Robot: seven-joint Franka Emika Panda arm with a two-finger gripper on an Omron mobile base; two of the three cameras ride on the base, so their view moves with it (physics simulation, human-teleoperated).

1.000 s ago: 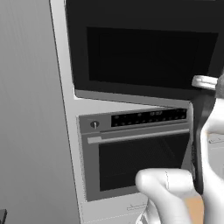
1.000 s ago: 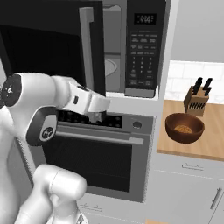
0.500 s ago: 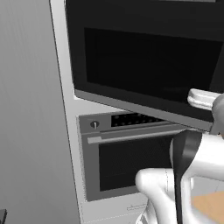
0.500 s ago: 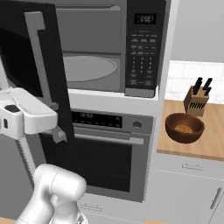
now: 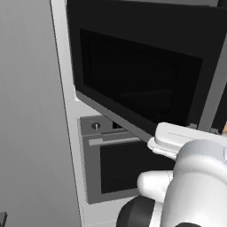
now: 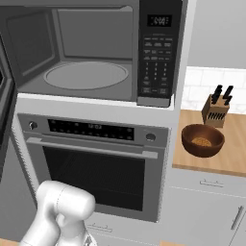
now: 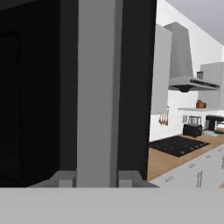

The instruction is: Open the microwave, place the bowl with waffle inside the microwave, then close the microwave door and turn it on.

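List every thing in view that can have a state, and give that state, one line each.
microwave: open, cavity empty, round turntable bare
microwave door: swung wide open
door handle: between the hand's fingertips
hand: fingertips either side of the handle, grip cannot be told
bowl with waffle: upright on the wooden counter
steel oven: door shut

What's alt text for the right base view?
The microwave stands open, its grey cavity and turntable bare, above a steel oven. The bowl with waffle sits on the wooden counter to the right, before a knife block.
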